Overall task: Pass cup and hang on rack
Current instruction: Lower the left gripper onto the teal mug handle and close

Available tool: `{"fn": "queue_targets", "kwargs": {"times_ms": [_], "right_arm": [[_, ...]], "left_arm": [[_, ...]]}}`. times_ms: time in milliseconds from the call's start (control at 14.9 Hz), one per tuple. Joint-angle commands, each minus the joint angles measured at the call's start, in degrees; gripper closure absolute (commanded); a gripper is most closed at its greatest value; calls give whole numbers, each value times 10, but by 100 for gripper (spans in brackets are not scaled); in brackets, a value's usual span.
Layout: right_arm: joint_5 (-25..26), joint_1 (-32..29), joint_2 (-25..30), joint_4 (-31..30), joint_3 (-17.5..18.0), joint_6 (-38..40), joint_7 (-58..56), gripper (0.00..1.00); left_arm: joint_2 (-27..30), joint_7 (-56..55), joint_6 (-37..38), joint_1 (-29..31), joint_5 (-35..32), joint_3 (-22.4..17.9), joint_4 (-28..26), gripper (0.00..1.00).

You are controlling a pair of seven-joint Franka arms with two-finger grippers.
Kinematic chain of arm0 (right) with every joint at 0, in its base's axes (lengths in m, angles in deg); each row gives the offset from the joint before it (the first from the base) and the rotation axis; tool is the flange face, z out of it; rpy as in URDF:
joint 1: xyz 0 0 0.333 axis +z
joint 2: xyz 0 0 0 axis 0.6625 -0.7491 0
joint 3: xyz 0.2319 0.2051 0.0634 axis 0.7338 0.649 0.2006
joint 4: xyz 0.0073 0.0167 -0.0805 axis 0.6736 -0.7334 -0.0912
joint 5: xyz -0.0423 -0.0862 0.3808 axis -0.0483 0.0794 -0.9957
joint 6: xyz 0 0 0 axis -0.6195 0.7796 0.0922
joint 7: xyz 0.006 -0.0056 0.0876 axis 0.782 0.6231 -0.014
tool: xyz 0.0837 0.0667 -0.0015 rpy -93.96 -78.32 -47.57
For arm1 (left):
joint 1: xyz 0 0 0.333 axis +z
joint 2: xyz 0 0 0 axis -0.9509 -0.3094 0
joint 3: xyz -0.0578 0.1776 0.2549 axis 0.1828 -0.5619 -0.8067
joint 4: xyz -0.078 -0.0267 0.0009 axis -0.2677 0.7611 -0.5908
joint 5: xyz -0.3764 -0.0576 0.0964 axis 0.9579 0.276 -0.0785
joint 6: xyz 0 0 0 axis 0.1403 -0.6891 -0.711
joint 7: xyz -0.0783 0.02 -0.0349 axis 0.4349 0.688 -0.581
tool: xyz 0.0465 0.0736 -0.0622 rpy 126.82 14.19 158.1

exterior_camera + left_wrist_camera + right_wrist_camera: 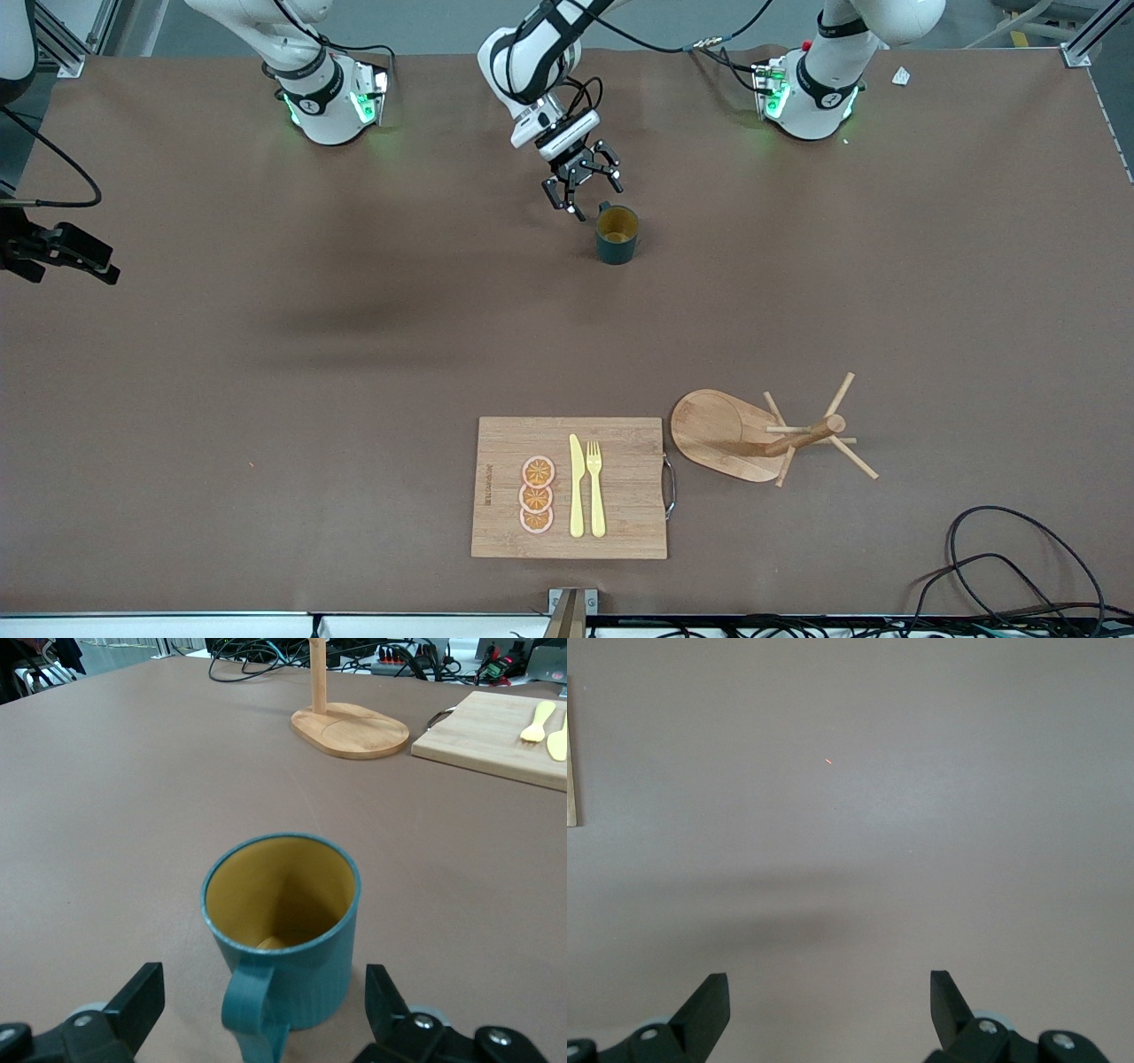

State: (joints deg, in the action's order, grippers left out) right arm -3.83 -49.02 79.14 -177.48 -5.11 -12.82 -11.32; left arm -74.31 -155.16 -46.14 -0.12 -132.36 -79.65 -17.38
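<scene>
The teal-green cup [617,235] with its yellow inside stands upright on the brown table, nearer the robot bases than the bamboo rack [726,434]. Its handle points at my left gripper [580,190], which hovers low beside it, open. In the left wrist view the cup [283,930] sits just ahead of the left gripper [264,985], whose fingertips [146,992] flank the handle without touching. The rack [350,726] stands upright farther off, toward the front camera. My right gripper [102,266] waits open over the right arm's end of the table; the right gripper [830,988] sees bare table and an edge of the cutting board.
A wooden cutting board [629,496] lies beside the rack near the front edge, carrying a yellow knife [577,487], a yellow fork [595,487] and orange slices [537,494]. Black cables [1019,558] coil at the front corner on the left arm's end.
</scene>
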Motion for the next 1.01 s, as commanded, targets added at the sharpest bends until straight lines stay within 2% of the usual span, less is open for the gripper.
{"fn": "queue_targets", "kwargs": {"times_ms": [0, 135, 269, 538, 740, 942], "right_arm": [[0, -7, 13, -9, 4, -1, -2, 0], [4, -7, 14, -8, 5, 0, -1, 0], [24, -4, 12, 3, 7, 2, -1, 0], [26, -6, -8, 20, 6, 5, -5, 0], [25, -3, -19, 27, 7, 5, -2, 0], [24, -4, -19, 32, 7, 4, -1, 0]], "left_arm": [[-8, -9, 1, -1, -12, 2, 2, 3], [-21, -9, 0, -1, -14, 2, 6, 10], [-22, -9, -5, -1, -15, 2, 13, 27], [-34, -9, -7, 2, -15, 1, 32, 50], [-40, -7, -7, 3, -15, -1, 44, 63], [-44, -5, -7, 3, -18, -4, 49, 70]]}}
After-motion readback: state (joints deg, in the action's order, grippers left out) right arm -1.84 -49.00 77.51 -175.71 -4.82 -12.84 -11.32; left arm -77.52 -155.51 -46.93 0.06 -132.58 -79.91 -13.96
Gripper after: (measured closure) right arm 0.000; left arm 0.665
